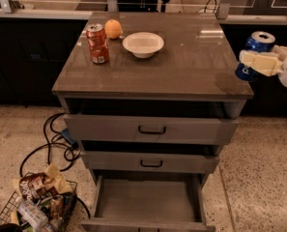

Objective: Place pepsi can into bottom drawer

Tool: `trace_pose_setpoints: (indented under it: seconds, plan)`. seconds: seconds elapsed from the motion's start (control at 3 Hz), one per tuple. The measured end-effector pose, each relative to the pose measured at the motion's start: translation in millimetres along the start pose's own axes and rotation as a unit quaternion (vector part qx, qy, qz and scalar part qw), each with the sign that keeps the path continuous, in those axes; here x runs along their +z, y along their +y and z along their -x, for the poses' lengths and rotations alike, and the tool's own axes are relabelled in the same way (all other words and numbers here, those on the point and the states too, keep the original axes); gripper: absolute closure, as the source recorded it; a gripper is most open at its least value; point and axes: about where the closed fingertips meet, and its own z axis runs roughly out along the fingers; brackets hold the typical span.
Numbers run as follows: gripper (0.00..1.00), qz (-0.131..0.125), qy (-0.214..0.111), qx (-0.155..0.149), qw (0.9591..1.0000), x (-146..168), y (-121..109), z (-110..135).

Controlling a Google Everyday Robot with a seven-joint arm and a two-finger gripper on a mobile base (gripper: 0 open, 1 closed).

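Observation:
My gripper point(260, 58) is at the right edge of the camera view, shut on the pepsi can point(252, 53), a dark-blue can with a silver top. It holds the can in the air beside the cabinet top's right edge, tilted slightly. A cream finger point(259, 63) crosses the can's front. The bottom drawer point(148, 199) is pulled open at the foot of the grey cabinet, and its flat grey floor is bare. The can is well above and to the right of the drawer.
On the cabinet top point(191, 57) stand a red-orange soda can point(97, 43), an orange point(113, 29) and a white bowl point(143, 44). The two upper drawers point(151, 129) with black handles stick out slightly. A wire basket of snack bags point(34, 202) and cables point(51, 139) lie on the floor at left.

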Motion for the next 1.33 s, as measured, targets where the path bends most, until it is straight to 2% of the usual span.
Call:
trace_pose_setpoints:
  seconds: [0.33, 0.67, 1.0, 1.33]
  plan:
    - [1.00, 0.011, -0.011, -0.001, 0.9999, -49.9, 13.6, -11.4]
    - [1.00, 0.051, 0.015, -0.006, 0.9986, -68.0, 25.5, -33.4]
    - [1.00, 0.099, 0.069, 0.013, 0.9926, -60.4, 27.2, -74.9]
    - [1.00, 0.118, 0.085, 0.018, 0.9891, -52.5, 35.7, -84.9]
